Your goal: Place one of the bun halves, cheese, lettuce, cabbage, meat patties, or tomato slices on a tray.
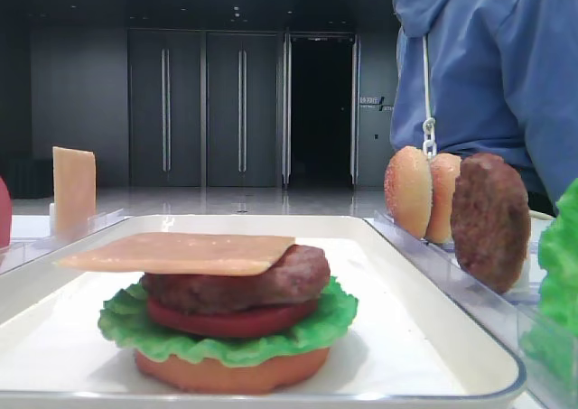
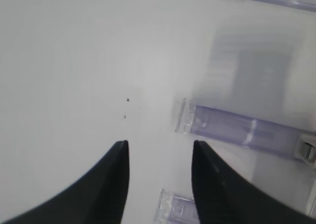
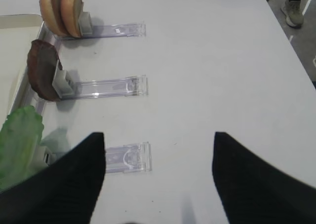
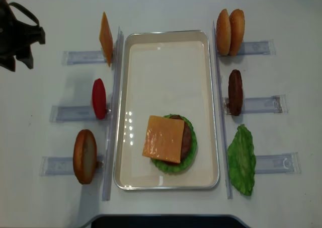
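I start from the tray, the big white rectangle in the middle of the table, because everything I place has to land inside its raised rim. Near its front end sits the stack: a flat orange bun half at the bottom, ruffled green lettuce, a red tomato slice, a dark patty, and on top the cheese, a thin pale orange square lying flat and overhanging the patty toward one side. To my eye the sandwich lacks only a top, so I judge the step in hand to be fetching one of the bun halves standing on edge in the clear holder on the right; another bun stands on the left near the front. The right gripper hovers over bare table with its fingers spread wide and empty, a leaf at its left and a spare patty beyond. I would take the nearer domed bun across its thickness, lift it straight out of the slot, and set it down level so the cheese does not slide. The left gripper is likewise spread apart, holding nothing, above the table beside the left-hand holders, well away from the tray.
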You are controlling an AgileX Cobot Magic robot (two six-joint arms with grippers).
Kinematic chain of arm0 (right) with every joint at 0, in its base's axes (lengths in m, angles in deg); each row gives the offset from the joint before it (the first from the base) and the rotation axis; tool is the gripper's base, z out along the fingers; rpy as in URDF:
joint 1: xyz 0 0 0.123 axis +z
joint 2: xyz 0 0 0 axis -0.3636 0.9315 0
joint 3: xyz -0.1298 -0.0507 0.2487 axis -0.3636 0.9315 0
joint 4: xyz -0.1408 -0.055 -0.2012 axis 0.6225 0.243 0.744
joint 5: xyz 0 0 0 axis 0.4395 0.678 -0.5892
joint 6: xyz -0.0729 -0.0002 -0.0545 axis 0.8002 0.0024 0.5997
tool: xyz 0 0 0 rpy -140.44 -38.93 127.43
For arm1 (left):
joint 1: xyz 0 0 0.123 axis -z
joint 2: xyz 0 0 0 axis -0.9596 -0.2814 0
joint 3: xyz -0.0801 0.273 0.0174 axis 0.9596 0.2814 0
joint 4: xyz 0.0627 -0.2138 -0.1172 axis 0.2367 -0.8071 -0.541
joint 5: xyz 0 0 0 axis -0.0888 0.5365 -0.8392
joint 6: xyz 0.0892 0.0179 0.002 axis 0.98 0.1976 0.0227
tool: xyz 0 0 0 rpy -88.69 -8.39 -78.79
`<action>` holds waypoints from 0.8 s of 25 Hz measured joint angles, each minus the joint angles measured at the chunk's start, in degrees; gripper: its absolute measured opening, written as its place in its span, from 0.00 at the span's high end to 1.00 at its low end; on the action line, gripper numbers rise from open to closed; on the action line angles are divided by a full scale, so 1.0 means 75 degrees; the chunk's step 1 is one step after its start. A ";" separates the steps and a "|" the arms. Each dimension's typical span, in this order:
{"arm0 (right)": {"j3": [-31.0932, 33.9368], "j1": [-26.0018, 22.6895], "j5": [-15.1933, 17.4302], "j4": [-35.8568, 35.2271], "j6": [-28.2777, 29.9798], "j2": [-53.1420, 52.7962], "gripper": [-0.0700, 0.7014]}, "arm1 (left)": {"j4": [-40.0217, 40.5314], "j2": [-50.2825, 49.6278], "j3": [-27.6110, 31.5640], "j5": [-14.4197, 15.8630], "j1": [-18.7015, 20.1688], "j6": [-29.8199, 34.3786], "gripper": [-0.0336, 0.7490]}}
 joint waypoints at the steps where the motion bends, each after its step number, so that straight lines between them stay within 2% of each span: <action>1: 0.0000 0.0000 0.0000 -0.0007 0.0000 0.0000 0.30 | 0.0000 0.0000 0.0000 0.0047 -0.0033 0.0014 0.54; 12: 0.0000 0.0000 0.0000 -0.0007 0.0000 0.0000 0.30 | 0.0000 0.0560 0.0134 0.0135 -0.0070 0.0064 0.54; 20: 0.0000 0.0000 0.0000 -0.0007 0.0000 0.0000 0.30 | -0.0243 0.2074 0.1518 0.0058 -0.0070 0.0072 0.54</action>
